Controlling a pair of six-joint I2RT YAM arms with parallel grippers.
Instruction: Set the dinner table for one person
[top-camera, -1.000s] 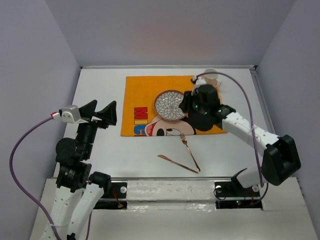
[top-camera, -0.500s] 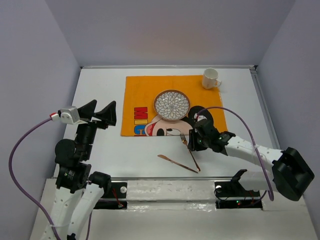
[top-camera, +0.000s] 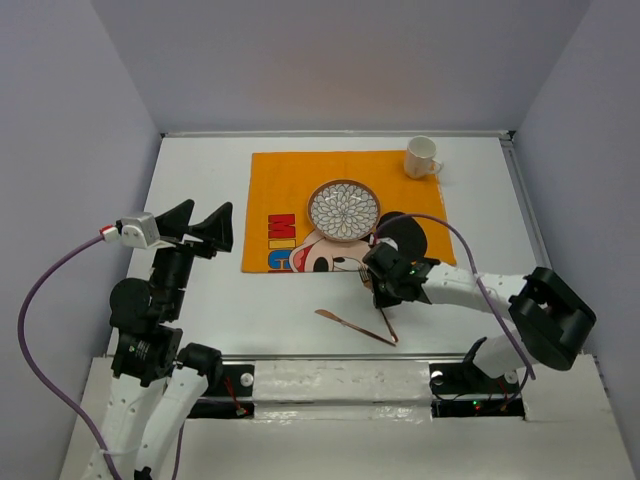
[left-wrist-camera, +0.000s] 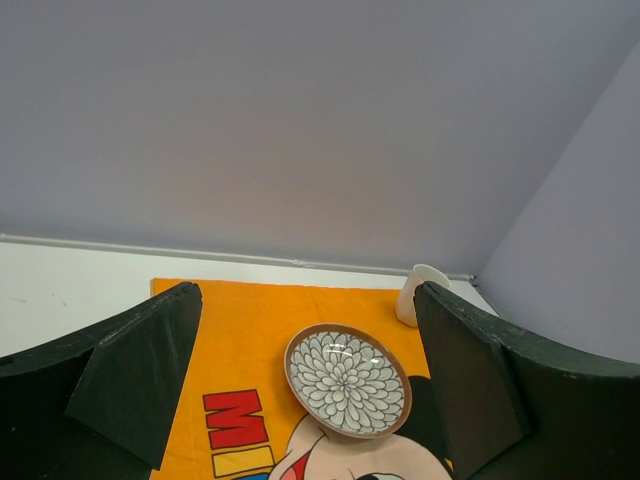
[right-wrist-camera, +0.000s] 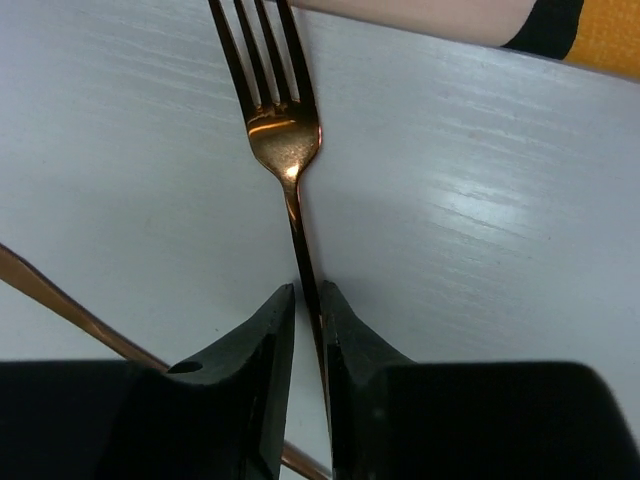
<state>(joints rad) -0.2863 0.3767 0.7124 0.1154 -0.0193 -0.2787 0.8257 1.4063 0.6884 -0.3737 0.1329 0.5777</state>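
On the white dinner table (top-camera: 200, 180), a copper fork (top-camera: 391, 326) lies just below the orange mat (top-camera: 290, 190), its tines toward the mat. My right gripper (top-camera: 385, 293) is low over the fork's neck. In the right wrist view the gripper (right-wrist-camera: 307, 297) straddles the fork (right-wrist-camera: 285, 140) handle with the jaws almost closed: one finger touches it and a thin gap remains beside the other. A copper knife (top-camera: 345, 326) crosses the fork's end. The patterned plate (top-camera: 344, 210) sits on the mat. My left gripper (top-camera: 207, 216) hangs open and empty at the left.
A white mug (top-camera: 422, 157) stands on the mat's far right corner, also seen past the left gripper (left-wrist-camera: 308, 300) as the mug (left-wrist-camera: 415, 295) beyond the plate (left-wrist-camera: 347, 380). The knife (right-wrist-camera: 60, 295) lies left of the right fingers.
My right arm has swung from near the plate's right edge down to the fork near the front, and its jaws have narrowed around the fork handle. The mug stands free. The left arm is unmoved.
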